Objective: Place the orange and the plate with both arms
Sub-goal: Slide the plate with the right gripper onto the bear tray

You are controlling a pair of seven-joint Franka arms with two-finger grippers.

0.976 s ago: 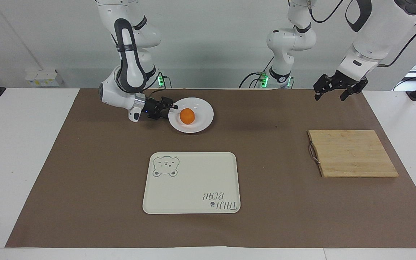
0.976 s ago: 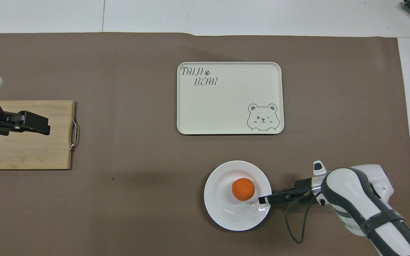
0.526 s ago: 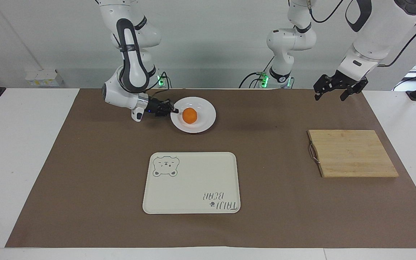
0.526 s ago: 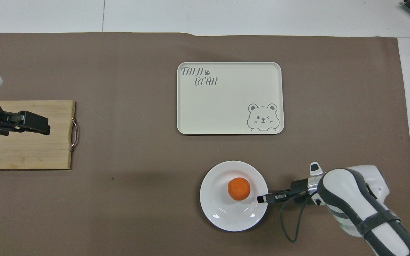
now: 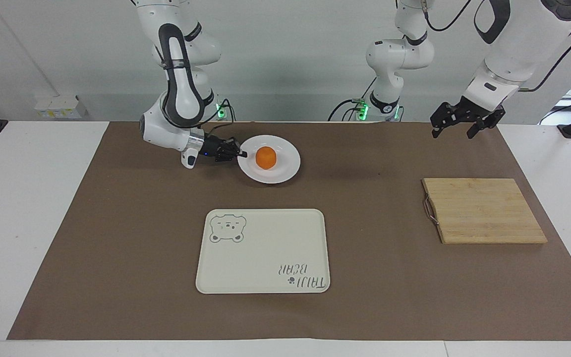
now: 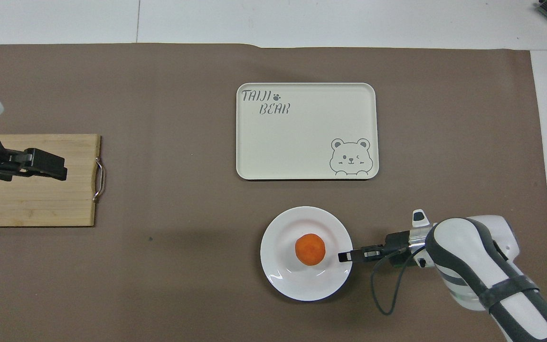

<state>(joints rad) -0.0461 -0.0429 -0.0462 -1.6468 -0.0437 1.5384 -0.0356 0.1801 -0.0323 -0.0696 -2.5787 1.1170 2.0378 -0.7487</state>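
We count one orange [image 5: 266,157]; one plate [image 5: 285,171]; one tray [image 5: 262,250]; one cutting board [image 5: 484,210]; two arms [image 5: 179,89].

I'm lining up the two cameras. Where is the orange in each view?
Facing view: the orange is on the plate, upper middle, nearer the robots than the tray.
Overhead view: the orange is low and centre, on the plate.
Shared landmark: the bear tray.
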